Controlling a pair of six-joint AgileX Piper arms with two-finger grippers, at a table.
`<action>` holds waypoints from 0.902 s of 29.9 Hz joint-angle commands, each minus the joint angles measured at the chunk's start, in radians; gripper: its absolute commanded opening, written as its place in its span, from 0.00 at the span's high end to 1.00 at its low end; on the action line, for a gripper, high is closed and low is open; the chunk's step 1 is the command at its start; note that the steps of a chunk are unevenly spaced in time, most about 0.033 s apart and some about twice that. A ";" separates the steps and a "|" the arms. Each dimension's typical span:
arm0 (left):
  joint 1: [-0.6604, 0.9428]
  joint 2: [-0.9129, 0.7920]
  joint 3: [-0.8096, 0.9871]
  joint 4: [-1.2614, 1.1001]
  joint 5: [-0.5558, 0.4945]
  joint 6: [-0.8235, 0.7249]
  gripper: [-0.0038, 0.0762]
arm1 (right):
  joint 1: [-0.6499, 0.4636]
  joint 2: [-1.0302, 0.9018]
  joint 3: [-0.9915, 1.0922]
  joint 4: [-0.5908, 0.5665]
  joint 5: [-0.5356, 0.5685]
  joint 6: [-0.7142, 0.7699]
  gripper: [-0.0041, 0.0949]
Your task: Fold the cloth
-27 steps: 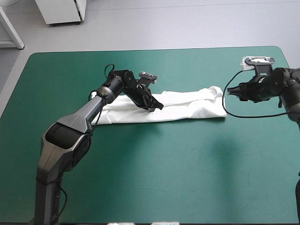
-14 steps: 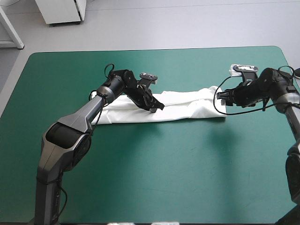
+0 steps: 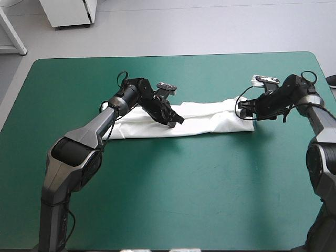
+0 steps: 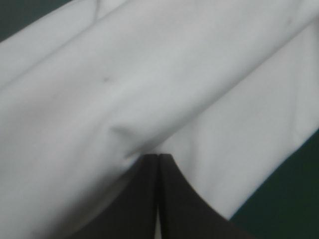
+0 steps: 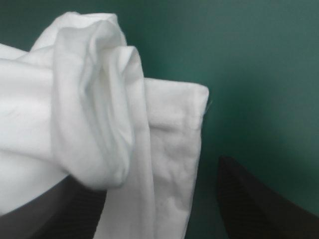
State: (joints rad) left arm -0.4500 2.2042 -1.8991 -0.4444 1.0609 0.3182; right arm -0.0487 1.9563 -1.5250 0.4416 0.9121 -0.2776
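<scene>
Field note, both arms down at the cloth.

The white short-sleeved T-shirt [image 3: 210, 122] lies as a long folded strip across the far half of the teal-green table cover [image 3: 184, 199], running side to side, well clear of every edge.

My left gripper [image 4: 158, 160] is clenched. The black fingers meet in a point with a small pucker of white fabric drawn up at the tips, so I judge I am pinching the T-shirt partway along the strip, toward its left half. The bite looks shallow.

My right gripper [image 3: 242, 108] is spread apart at the strip's right end. One finger stands on bare cover just beside the hemmed corner. The other is half hidden under a rolled, bulging lip of fabric. Nothing is grasped on this side yet.

Risks as I see them:
- The right end is not flat. Layers are rolled and stacked loosely, so closing here may catch only the upper roll or only the hem, and the rest would sag out and open the fold.
- The left pinch may hold just the top layer, so a lift could peel that layer off the strip or slip free.
- With one side gripped thinly and the other unevenly, carrying the end over could twist the strip and land it skewed.
- Pushing in low on the right could shove the bundle and crumple it.
</scene>
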 commanded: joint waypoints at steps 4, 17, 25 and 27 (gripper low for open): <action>-0.005 -0.059 -0.024 -0.021 0.009 0.010 0.96 | -0.008 0.023 -0.042 0.058 0.010 -0.016 0.35; -0.005 -0.059 -0.024 -0.004 0.007 0.010 0.96 | 0.084 0.090 -0.042 0.130 0.021 -0.063 0.50; -0.005 -0.059 -0.024 0.011 0.009 0.006 0.96 | 0.086 0.096 -0.047 0.130 0.024 -0.063 0.97; -0.005 -0.059 -0.024 0.011 0.013 0.006 0.96 | 0.084 0.096 -0.058 0.130 0.039 -0.063 0.98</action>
State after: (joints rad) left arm -0.4500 2.2042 -1.8991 -0.4300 1.0673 0.3290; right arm 0.0227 2.0607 -1.5742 0.5746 0.8887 -0.3369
